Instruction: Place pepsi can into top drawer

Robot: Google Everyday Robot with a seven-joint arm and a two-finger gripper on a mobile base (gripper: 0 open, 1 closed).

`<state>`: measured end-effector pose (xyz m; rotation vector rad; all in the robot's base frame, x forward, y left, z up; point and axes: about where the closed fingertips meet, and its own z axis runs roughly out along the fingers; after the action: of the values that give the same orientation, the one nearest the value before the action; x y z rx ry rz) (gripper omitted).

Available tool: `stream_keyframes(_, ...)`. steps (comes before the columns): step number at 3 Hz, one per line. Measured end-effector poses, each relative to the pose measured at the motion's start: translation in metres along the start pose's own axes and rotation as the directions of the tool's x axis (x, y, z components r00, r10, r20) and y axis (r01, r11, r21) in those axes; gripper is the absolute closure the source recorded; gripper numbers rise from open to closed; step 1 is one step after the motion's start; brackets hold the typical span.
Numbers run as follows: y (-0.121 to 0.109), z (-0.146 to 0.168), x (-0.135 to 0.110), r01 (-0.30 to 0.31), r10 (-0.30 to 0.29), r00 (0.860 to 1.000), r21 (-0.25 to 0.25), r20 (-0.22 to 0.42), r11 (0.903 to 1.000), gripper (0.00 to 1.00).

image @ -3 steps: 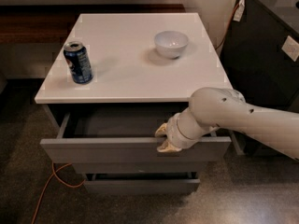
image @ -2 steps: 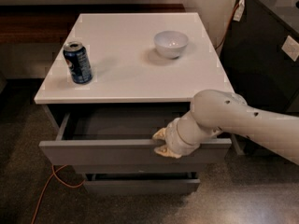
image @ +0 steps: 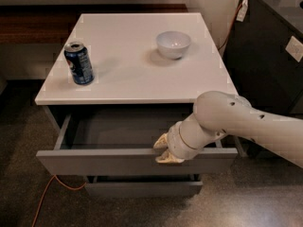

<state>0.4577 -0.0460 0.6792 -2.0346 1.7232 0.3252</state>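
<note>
The pepsi can (image: pixel 79 63) stands upright on the left of the white cabinet top (image: pixel 137 79). The top drawer (image: pixel 94 161) is pulled out, and what shows of its grey interior is empty. My gripper (image: pixel 164 150) is at the middle-right of the drawer's front panel, on its top edge. One tan fingertip (image: pixel 161 141) is on the inner side and the other is on the front face, closed on the panel. The can is far to the gripper's upper left, apart from it.
A white bowl (image: pixel 173 44) sits at the back right of the cabinet top. A narrower grey drawer (image: pixel 142 189) sits below, slightly out. A black cabinet (image: pixel 270 56) stands close on the right. An orange cable (image: pixel 49 195) lies on the floor at the lower left.
The top drawer has slid further out toward the camera, and my gripper has moved with its front panel. The can and the bowl have not moved.
</note>
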Motion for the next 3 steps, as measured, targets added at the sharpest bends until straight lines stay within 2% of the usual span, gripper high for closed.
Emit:
stream_keyframes(1,0.0235,0.001,-0.0114,-0.003,0.005,0.999,-0.049,0.038,0.9988,1.0)
stream_keyframes(3,0.0233,-0.0005,-0.0123,-0.003,0.005,0.999,-0.049,0.038,0.9988,1.0)
